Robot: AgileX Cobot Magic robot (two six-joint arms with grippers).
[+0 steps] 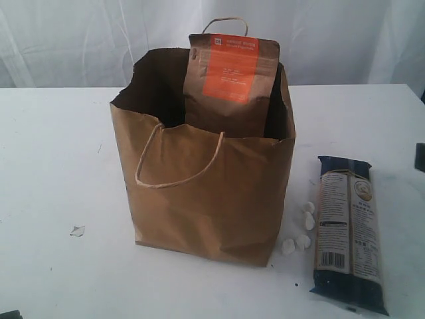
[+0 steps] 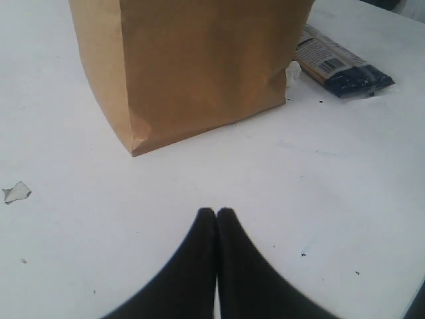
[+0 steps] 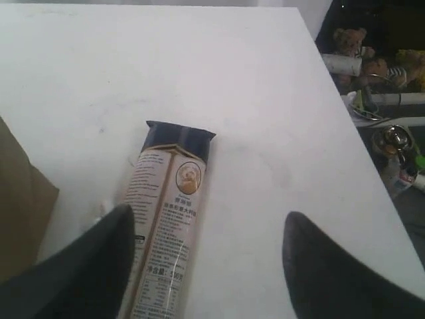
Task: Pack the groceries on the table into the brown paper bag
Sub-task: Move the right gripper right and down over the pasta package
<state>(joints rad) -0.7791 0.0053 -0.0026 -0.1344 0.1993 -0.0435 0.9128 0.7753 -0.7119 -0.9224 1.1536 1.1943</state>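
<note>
The brown pouch (image 1: 229, 86) is standing inside the brown paper bag (image 1: 206, 199), with the noodle packet (image 1: 346, 232) lying just right of it. The right gripper (image 3: 209, 219) is hovering above the packet, jaws wide and empty, likely lining up a grab. The left gripper (image 2: 216, 212) is sitting pinched shut, empty.

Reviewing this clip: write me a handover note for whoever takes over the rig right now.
Left gripper: shut, empty, pointed toward the brown paper bag.
Right gripper: open, empty, above the long dark-blue noodle packet.
Done: the brown pouch with orange label stands in the bag, top sticking out. Anything deeper inside is hidden.
Left: the noodle packet lies flat on the table beside the bag, on the right arm's side; probably the next pick.
</note>
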